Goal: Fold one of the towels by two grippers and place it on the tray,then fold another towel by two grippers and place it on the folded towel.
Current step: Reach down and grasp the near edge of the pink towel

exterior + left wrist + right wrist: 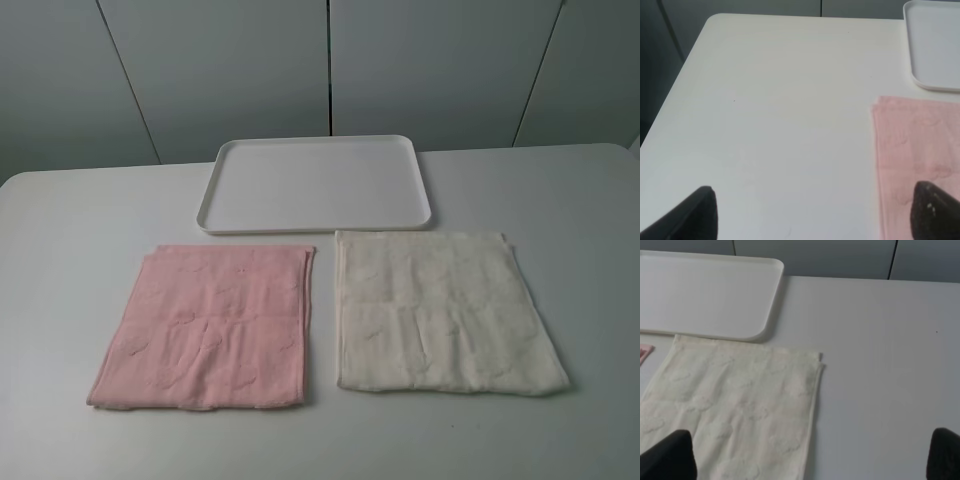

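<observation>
- The left gripper (812, 215) is nearest its wrist camera. Its two black fingertips (690, 217) stand wide apart with nothing between them but table and cloth.
- One of those fingertips hangs over the pale pink towel (205, 325) and the other over bare table (70, 230). The towel's outer side edge runs between them, closer to the tip that is over the cloth. That tip does not touch the terry.
- The right gripper (807, 455) is spread just as wide and holds nothing. One tip is over the cream towel (445, 310) and the other is over bare table.
- The cream towel's outer side edge falls roughly midway between the right tips. There is no contact here either.
- In the high view both towels lie flat side by side on the near half of the table, pink on the left and cream on the right. A narrow strip of table separates them.
- The white tray (315, 185) sits behind them, centred, with its long front rim facing the towels.
- The pink towel's far edge lies near that rim with a slim gap. The cream towel's far edge lies just beside the rim, and whether it touches is unclear.
- At the cream towel's far outer corner two layers show, slightly offset.
- Broad bare table lies left of the pink towel and right of the cream one. A band of table also runs along the front edge.
</observation>
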Controlling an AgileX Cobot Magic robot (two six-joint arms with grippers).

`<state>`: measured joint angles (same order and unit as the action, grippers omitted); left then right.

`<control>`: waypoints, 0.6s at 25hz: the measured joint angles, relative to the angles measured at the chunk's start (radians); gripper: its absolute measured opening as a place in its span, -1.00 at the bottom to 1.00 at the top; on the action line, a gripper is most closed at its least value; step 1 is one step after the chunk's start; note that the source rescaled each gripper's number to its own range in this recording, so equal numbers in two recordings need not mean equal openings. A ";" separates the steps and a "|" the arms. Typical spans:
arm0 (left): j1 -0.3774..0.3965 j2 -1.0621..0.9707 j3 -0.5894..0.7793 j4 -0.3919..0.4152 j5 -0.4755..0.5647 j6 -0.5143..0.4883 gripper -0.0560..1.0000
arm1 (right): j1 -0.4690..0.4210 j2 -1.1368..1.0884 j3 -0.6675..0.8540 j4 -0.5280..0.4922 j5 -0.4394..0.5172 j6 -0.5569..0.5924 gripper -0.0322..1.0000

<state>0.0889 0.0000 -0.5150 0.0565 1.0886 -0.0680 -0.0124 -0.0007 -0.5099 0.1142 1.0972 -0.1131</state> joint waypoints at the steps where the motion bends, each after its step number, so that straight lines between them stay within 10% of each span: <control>1: 0.000 0.000 0.000 0.000 0.000 0.000 0.98 | 0.000 0.000 0.000 0.000 0.000 0.000 1.00; 15: 0.000 0.000 0.000 0.000 0.000 0.000 0.98 | 0.000 0.000 0.000 0.000 0.000 0.000 1.00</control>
<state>0.0889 0.0000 -0.5150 0.0565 1.0886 -0.0680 -0.0124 -0.0007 -0.5099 0.1142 1.0972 -0.1131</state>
